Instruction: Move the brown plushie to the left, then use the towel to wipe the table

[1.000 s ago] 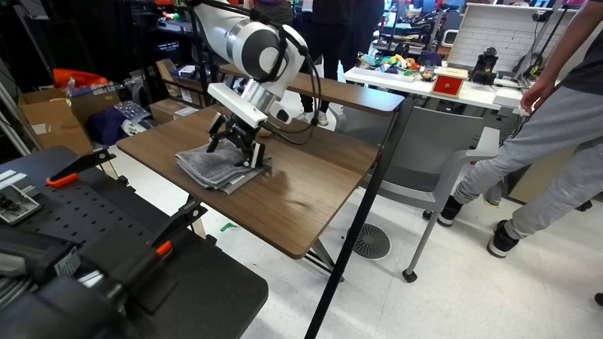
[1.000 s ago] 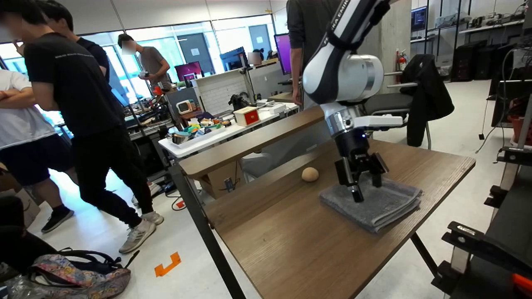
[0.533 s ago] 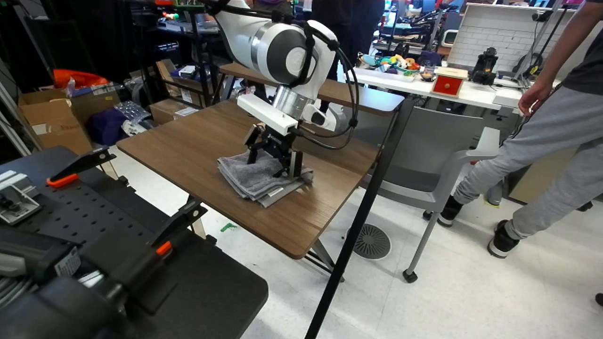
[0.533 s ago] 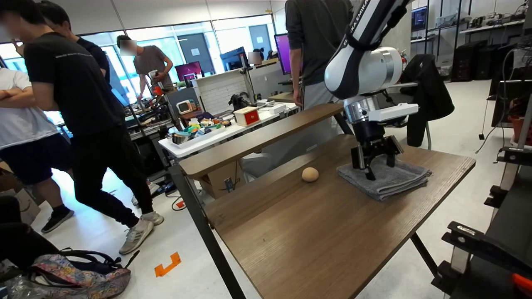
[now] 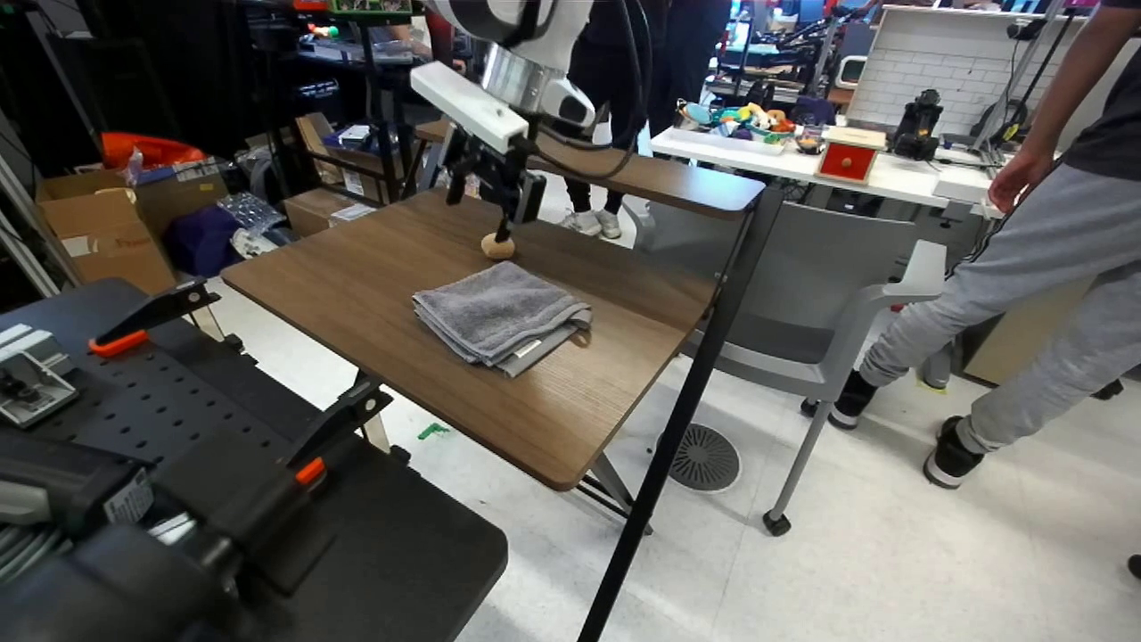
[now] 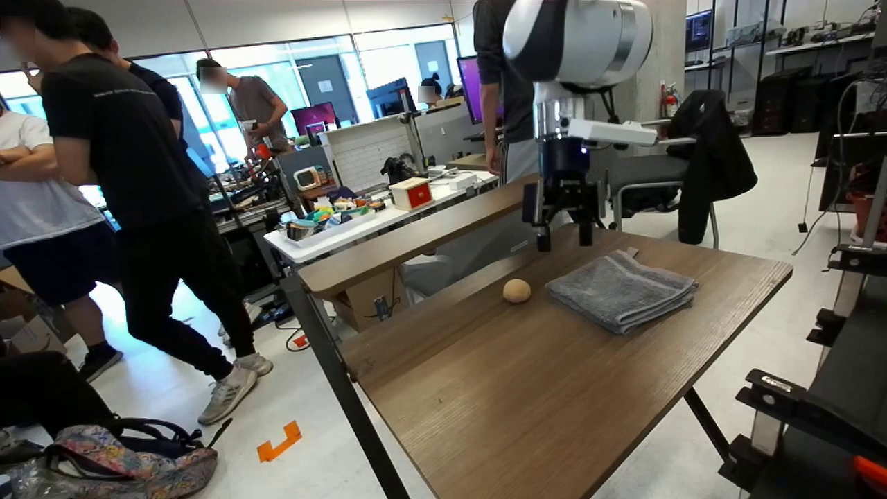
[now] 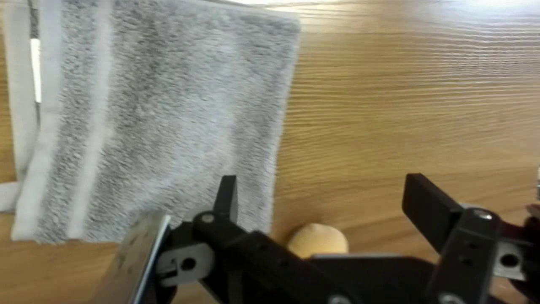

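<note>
Backpack [image 6: 132, 457]: Multicoloured pattern; set on the floor [image 6: 315, 402] at the lower left of an exterior view.
Orange tape [image 6: 294, 431]: Applied to the floor, right of the backpack.
Table [image 6: 527, 402]: Dark brown wood-grain top, carried on a black frame [image 6: 346, 389].
Raised shelf [image 6: 423, 237]: Brown; mounted along the far side of the table.
Brown plushie [image 6: 517, 291]: Small, ball-like, plain tan, with a soft matte surface; seated on the table, toward the shelf side. In the wrist view a brighter yellow-tan tone is displayed.
Gripper [image 6: 565, 240]: Suspended above the table; the fingers [image 7: 228, 196] are directed downward and, in the wrist view, are spread wide apart; nothing is held. The plushie is partly covered by the gripper body in that view.
Towel [image 6: 624, 287]: Grey; folded into a roughly square pad; laid flat on the table near the plushie, with bare wood visible between. Stacked layers are exposed along the near edge, and a narrow flap is projected at the far corner. In the wrist view a coarse pile is shown, bordered by paler smooth bands; a white tag [image 7: 36, 69] is seen beside them.
Black jacket [image 6: 714, 166]: Draped over a chair [image 6: 641, 170] behind the table.
Black clamp [image 6: 783, 398]: Positioned at the edge of a dark bench [image 6: 856, 378].
</note>
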Action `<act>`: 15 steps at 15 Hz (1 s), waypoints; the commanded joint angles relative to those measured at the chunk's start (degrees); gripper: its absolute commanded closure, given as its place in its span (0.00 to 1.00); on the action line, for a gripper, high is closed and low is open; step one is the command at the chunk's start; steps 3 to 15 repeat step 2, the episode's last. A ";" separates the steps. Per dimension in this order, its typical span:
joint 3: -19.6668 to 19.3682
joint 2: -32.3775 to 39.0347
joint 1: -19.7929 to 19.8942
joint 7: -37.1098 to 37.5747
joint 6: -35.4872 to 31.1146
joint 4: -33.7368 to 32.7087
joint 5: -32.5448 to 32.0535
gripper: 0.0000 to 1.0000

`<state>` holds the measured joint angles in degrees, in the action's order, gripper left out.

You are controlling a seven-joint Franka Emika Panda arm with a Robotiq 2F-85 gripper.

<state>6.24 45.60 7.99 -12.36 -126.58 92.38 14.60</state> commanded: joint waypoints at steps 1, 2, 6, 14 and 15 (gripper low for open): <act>5.52 -12.87 3.48 -7.92 -1.87 11.15 6.66 0.00; 2.32 -5.78 0.68 -3.72 -0.41 3.93 3.88 0.00; 2.32 -5.78 0.68 -3.72 -0.41 3.93 3.88 0.00; 2.32 -5.78 0.68 -3.72 -0.41 3.93 3.88 0.00; 2.32 -5.78 0.68 -3.72 -0.41 3.93 3.88 0.00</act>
